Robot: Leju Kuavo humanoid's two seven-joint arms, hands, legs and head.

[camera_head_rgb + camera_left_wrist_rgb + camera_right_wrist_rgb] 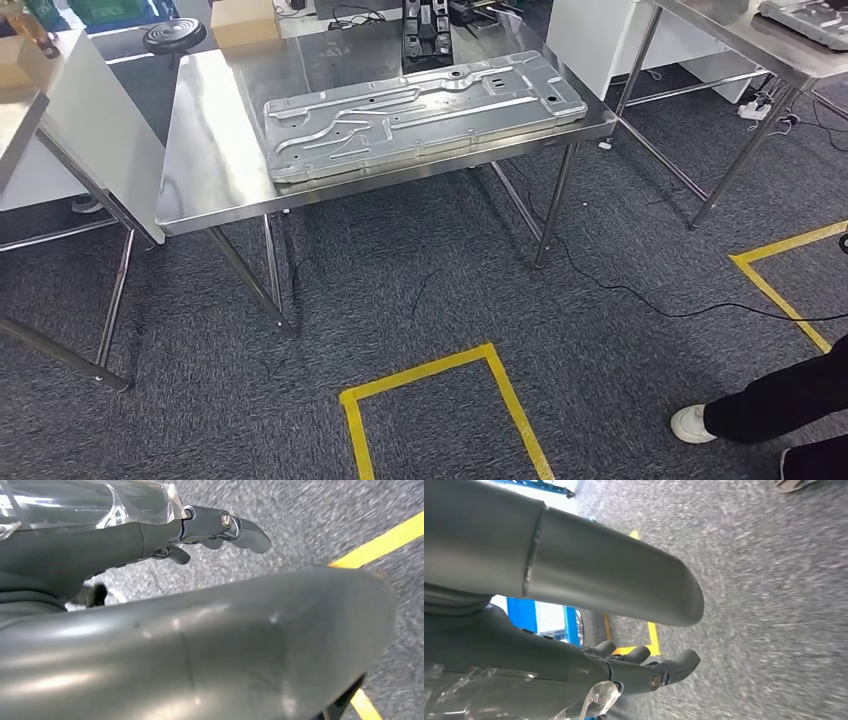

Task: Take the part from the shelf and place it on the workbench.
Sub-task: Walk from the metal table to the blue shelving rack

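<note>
A large grey stamped metal panel (420, 110) lies flat on the steel workbench (215, 170), covering most of its middle and right side. My left hand (200, 640) hangs over grey carpet in the left wrist view, its fingers (235, 527) stretched out with nothing in them. In the right wrist view my right hand (624, 672) also hangs over the carpet, its fingers (684, 662) extended and holding nothing.
A black fixture (428, 35), a round black disc (174, 36) and a cardboard box (245, 22) sit at the bench's far edge. A second steel table (740, 40) stands at right. Yellow floor tape (440, 375), a black cable (640, 295) and a person's shoe (693, 424) are on the carpet.
</note>
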